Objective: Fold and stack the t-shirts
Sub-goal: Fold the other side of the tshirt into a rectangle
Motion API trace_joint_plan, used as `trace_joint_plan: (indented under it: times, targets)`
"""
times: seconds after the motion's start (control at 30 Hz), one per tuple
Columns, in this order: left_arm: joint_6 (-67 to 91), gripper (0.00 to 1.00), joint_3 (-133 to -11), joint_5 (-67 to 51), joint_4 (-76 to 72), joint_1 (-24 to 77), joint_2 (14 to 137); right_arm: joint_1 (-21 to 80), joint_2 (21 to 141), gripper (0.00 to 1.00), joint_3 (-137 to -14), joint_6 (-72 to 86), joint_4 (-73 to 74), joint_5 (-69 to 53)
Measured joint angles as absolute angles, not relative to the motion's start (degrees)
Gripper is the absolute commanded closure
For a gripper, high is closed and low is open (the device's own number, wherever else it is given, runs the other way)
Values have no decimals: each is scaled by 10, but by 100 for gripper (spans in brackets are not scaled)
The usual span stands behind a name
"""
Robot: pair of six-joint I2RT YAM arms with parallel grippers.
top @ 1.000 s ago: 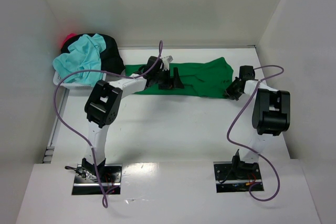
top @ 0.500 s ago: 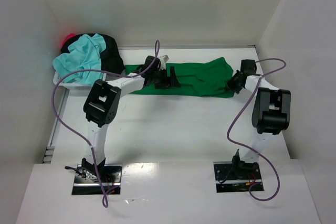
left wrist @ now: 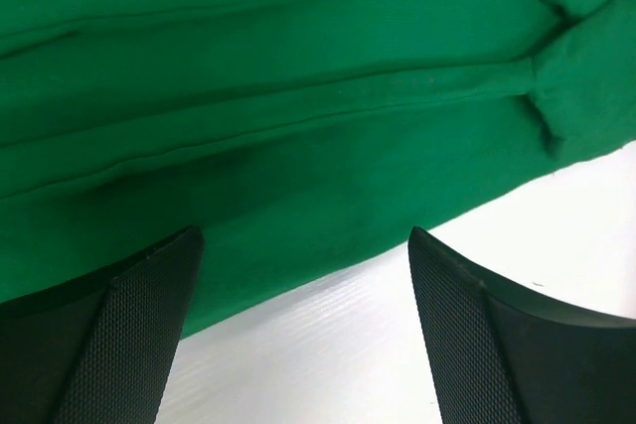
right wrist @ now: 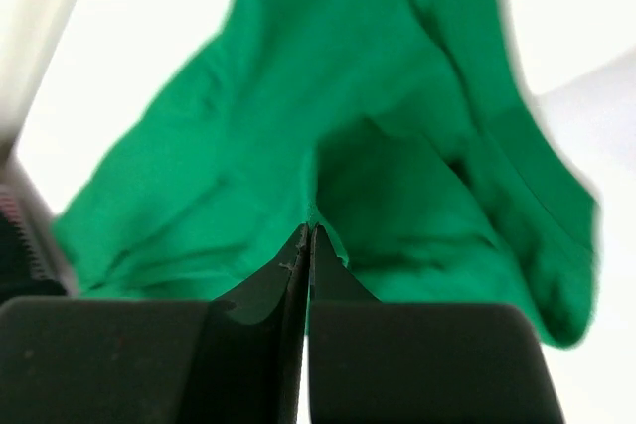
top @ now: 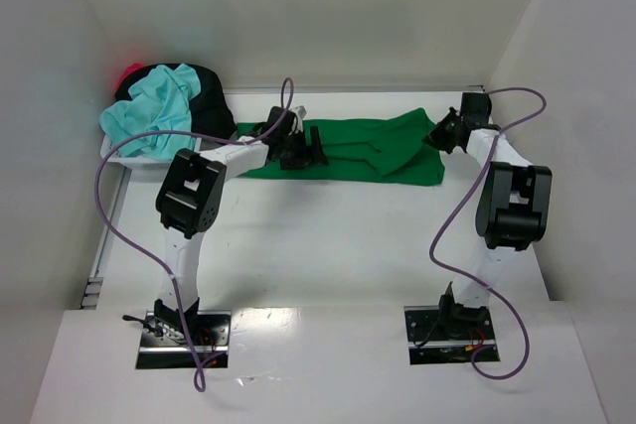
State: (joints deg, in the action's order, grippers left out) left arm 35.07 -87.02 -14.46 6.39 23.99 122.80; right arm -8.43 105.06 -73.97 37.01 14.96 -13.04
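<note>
Right end effector (right wrist: 309, 237) has closed on green t-shirt (top: 378, 151).

green t-shirt (top: 370, 149) lying lengthwise, turquoise t-shirt (top: 154, 112) heaped left

I am working in a robotics lab cell, not a home. Plain white panels (top: 50, 166) wall in the white table (top: 328, 235) on three sides, like a purpose-built test booth. The left arm (top: 189, 196) and right arm (top: 512, 206) stand on metal base plates (top: 184, 328) fixed at the near edge, and purple cables (top: 104, 215) loop loose from them. The only household things are a green t-shirt (top: 368, 146) and a heap of t-shirts (top: 159, 111) in the far left corner.
</note>
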Motion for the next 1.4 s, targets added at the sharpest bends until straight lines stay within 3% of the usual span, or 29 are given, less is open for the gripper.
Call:
trace_joint_plan:
  times: [0.33,0.43,0.53,0.57,0.67,0.9,1.1,1.27,1.4]
  targets:
    - [350,8,-877,-142,70,236,1231,-84,1166,97,-908,382,126,-164]
    - [350,8,-879,-141,72,236,1233,-84,1214,79,-967,389,126,-176]
    - [350,8,-881,-142,74,235,1234,-84,1253,48,-999,399,121,-193]
    - [350,8,-882,-142,74,234,1235,-84,1262,34,-1003,402,120,-196]
    - [350,8,-884,-142,75,234,1236,-84,1281,28,-1006,404,122,-206]
    - [350,8,-884,-141,75,227,1235,-83,1252,30,-949,399,120,-208]
    - [349,8,-875,-128,83,200,1224,-67,1192,37,-867,390,118,-208]
    - [344,8,-861,-100,100,161,1210,-26,1181,48,-830,387,108,-205]
    - [342,11,-861,-84,109,140,1208,6,1181,48,-821,387,111,-197]
